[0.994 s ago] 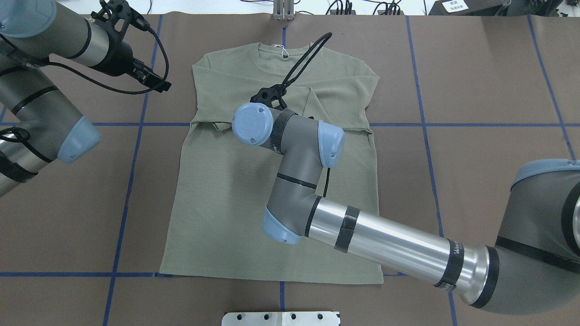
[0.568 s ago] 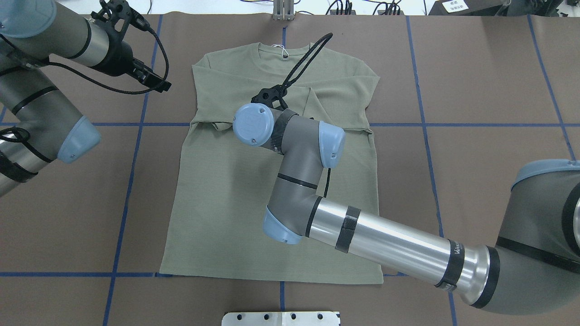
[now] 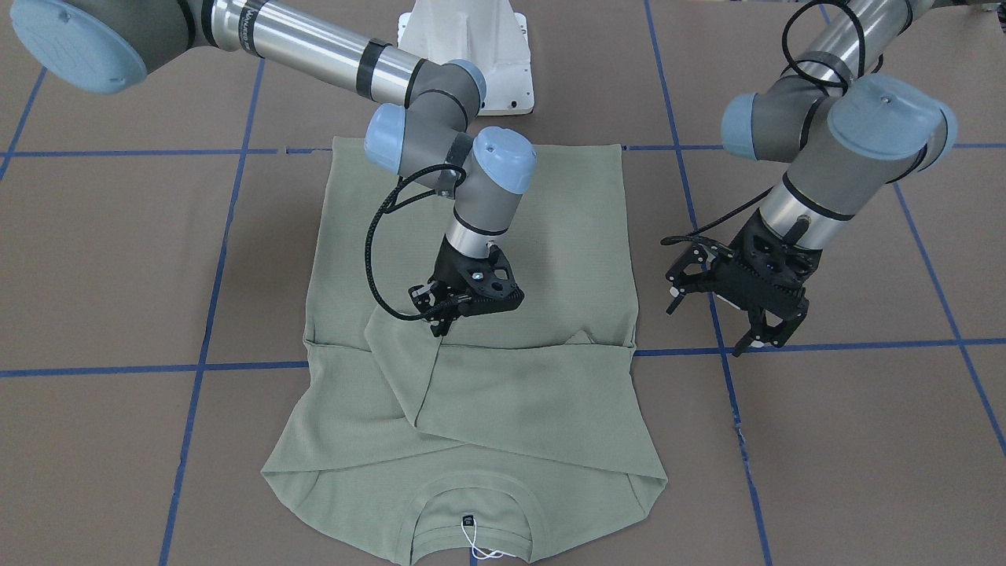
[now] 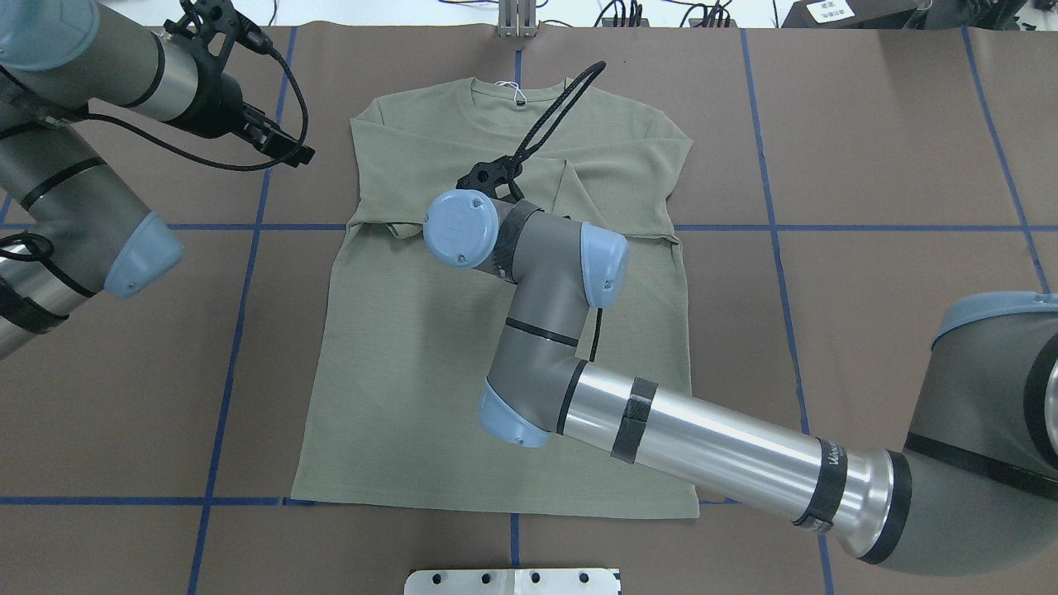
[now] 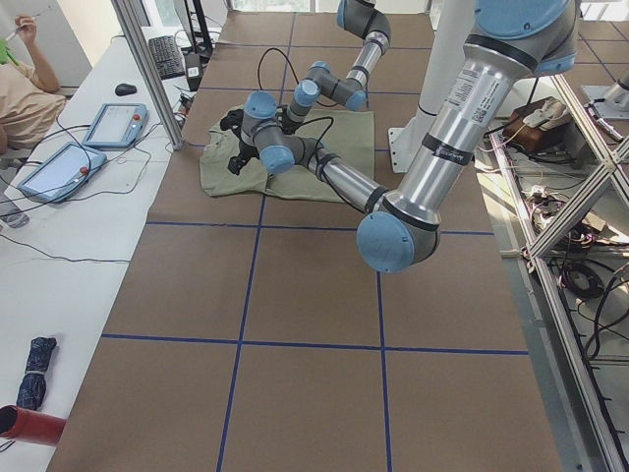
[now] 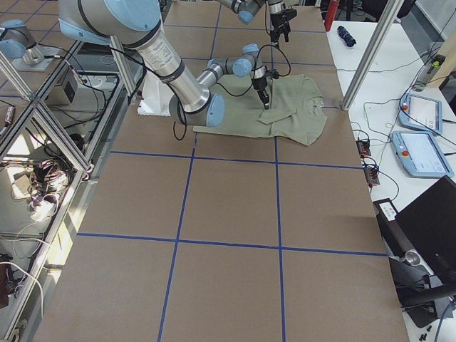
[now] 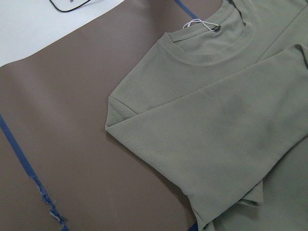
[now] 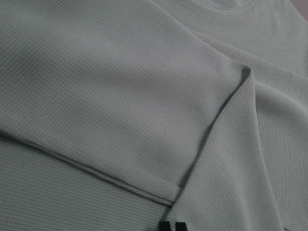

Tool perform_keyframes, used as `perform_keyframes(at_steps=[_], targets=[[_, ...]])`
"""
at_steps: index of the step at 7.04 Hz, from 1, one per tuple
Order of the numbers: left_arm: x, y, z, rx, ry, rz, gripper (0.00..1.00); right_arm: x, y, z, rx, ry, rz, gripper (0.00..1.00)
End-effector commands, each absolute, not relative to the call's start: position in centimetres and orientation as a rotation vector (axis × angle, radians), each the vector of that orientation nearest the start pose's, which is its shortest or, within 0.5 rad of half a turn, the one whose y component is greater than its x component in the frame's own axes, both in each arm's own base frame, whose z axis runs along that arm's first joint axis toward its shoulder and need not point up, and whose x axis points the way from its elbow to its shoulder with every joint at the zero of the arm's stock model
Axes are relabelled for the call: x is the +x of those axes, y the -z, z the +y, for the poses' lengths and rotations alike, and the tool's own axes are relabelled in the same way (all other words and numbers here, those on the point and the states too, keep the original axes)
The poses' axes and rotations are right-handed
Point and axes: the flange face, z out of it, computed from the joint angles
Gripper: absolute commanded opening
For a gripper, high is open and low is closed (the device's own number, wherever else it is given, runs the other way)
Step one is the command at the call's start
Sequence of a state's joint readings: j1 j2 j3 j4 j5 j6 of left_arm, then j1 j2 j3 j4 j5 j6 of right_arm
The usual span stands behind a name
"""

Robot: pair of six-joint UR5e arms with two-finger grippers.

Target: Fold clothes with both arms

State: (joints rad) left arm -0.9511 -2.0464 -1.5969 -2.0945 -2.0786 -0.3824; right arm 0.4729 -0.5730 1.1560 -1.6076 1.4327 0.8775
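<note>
**Item:** shirt (image 4: pixel 397 355), pale sage-green knit, long-sleeved.

**Position:** It lies spread flat at the middle of the table (image 4: pixel 868 149). In the overhead view the collar is at 12 o'clock and the hem (image 4: pixel 413 494) at 6 o'clock. A dark neck label (image 3: pixel 468 520) with white string shows inside the collar.

**Sleeves** (image 3: pixel 511 393): Both are folded in across the chest and overlap, one crossing the other near the midline. The body below them is full length and unfolded.

**Right gripper** (image 3: pixel 437 322): It is over the chest, a little toward 12 o'clock from the shirt's centre, at the cuff end of a folded sleeve. Its fingers are drawn together. The wrist view shows the tips side by side close above flat cloth, with nothing visibly bunched between them. I cannot tell whether they touch the cloth.

**Left gripper** (image 3: pixel 758 344): It is off the cloth at 10 o'clock, over bare table beside the shoulder. Its fingers are spread and hold nothing.

**Surround:** The table has a brown covering marked with a blue tape grid.

**Step in hand (judged):** The sleeve fold is still being adjusted and the lengthwise fold is not begun.

**Next move calls for (judged):**
- The right gripper should close on the sleeve's edge and draw it outward.
- Both grippers should then go to the hem corners at 5 and 7 o'clock.
- Each should pinch its hem corner, then both carry the hem evenly toward 12 o'clock, keeping the sleeves tucked.
</note>
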Motion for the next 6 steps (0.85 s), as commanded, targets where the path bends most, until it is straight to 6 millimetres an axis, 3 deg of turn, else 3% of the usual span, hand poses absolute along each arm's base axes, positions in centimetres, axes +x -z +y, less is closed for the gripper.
perform_keyframes(at_steps=[1,2,3,4,6], targets=[[31.7,-31.2,-59.0,0.662,-0.472,0.894,1.00,-66.3,-20.9,-50.4,0.414,0.179,-0.383,0.00],[31.7,-31.2,-59.0,0.662,-0.472,0.894,1.00,-65.7,-19.9,-50.5,0.425,0.176,-0.398,0.00],[31.7,-31.2,-59.0,0.662,-0.472,0.894,1.00,-62.9,-18.4,-51.2,0.425,0.180,-0.386,0.00],[31.7,-31.1,-59.0,0.663,-0.471,0.895,1.00,-59.4,-18.4,-51.6,0.431,0.209,-0.366,0.00],[31.6,-30.9,-58.9,0.661,-0.461,0.901,1.00,-52.5,-23.0,-53.5,0.452,0.259,-0.332,0.00]])
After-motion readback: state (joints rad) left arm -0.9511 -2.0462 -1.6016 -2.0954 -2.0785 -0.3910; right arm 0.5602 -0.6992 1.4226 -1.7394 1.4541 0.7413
